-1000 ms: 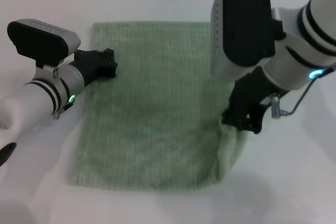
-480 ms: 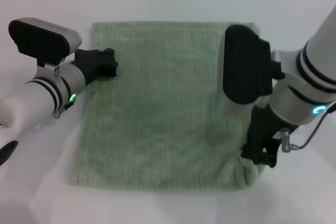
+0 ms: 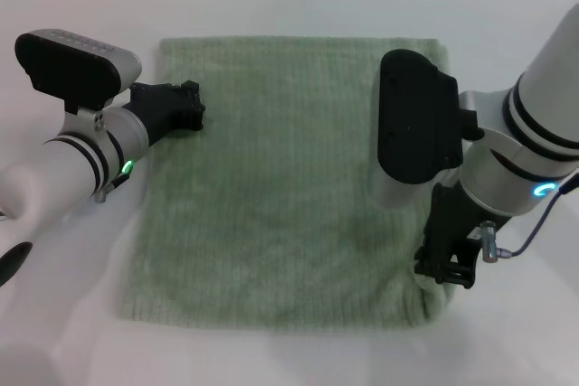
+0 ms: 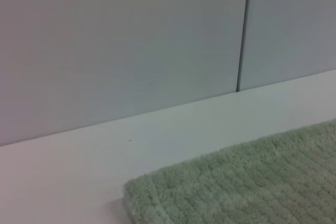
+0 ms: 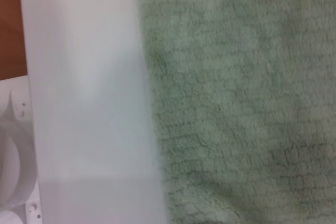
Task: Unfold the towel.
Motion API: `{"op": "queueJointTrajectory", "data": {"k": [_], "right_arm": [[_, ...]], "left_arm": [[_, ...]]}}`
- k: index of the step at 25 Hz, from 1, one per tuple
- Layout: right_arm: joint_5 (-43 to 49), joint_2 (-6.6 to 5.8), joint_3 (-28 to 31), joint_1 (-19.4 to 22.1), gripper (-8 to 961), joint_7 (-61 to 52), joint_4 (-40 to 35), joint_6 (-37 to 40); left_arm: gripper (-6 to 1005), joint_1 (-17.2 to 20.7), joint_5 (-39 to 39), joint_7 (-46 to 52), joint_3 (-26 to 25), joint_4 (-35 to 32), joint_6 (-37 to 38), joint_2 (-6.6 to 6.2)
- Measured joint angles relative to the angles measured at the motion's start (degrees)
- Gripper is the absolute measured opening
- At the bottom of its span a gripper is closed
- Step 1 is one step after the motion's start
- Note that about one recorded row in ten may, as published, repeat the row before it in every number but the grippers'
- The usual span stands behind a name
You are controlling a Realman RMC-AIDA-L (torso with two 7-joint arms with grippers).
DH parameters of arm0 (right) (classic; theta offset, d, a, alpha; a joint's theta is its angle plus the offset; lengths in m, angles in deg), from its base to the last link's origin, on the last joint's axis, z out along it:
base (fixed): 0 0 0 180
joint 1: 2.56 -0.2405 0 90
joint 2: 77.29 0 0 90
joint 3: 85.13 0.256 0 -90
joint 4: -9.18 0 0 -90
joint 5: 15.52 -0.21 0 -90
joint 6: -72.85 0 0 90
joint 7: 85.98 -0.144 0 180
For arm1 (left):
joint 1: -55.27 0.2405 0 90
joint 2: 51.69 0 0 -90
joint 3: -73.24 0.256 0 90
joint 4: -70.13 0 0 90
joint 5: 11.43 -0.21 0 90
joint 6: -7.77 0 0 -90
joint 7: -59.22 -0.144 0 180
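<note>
The pale green towel (image 3: 271, 178) lies spread nearly flat on the white table (image 3: 507, 15). My left gripper (image 3: 187, 108) is shut and rests on the towel's left edge near the far corner. My right gripper (image 3: 445, 266) is down at the near right corner, shut on the towel, and the cloth is slightly bunched there. The left wrist view shows a far towel corner (image 4: 252, 182) on the table. The right wrist view shows the towel's ribbed surface (image 5: 241, 93) beside bare table (image 5: 84, 77).
A grey wall (image 4: 121, 40) with a vertical seam stands behind the table's far edge. Bare white table surrounds the towel on all sides. A white robot part (image 5: 10, 171) shows at one edge of the right wrist view.
My right gripper has pulled the towel's right corner outward and toward me, laying the folded right part open. It has barely moved over the last half second. The left gripper has stayed put.
</note>
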Motion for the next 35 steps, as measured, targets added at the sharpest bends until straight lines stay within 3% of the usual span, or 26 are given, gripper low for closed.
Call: {"op": "queueJointTrajectory", "data": {"k": [4,10,14,18,23,25,26,31,35], "right_arm": [[-0.11,0.04,-0.01,-0.93,54,-0.23,0.81,0.12],[-0.14,0.09,-0.56,-1.22,236,-0.01,0.29,0.24],[0.15,0.1,-0.09,-1.17,264,0.4,-1.09,0.46],[2.15,0.1,2.65,0.22,274,1.95,-4.4,6.46],[6.78,0.46,4.99,3.99,280,0.71,-7.73,24.9],[6.71,0.55,6.09,8.23,282,0.55,-10.79,35.88],[6.71,0.55,6.09,8.23,283,0.55,-10.79,35.88],[4.82,0.8,5.01,14.65,288,0.8,-12.81,53.62],[1.72,0.8,3.81,18.54,292,0.95,-10.89,69.37]], "left_arm": [[105,0.08,0.0,0.0,0.0,0.32,0.0,0.0],[108,0.18,0.0,0.0,0.0,0.69,0.0,0.0],[110,0.17,0.03,0.0,0.0,0.69,0.0,0.0],[112,0.16,0.05,0.0,0.0,0.69,0.01,0.0],[115,0.15,0.05,0.0,0.0,0.7,0.01,0.0],[115,0.15,0.02,0.0,0.15,0.69,0.01,0.0],[116,0.15,0.02,0.0,0.15,0.69,0.01,0.0],[118,0.57,0.05,-0.05,-0.17,0.69,1.07,-0.04],[120,2.9,0.18,0.02,-3.52,0.69,8.74,-0.1]]}}
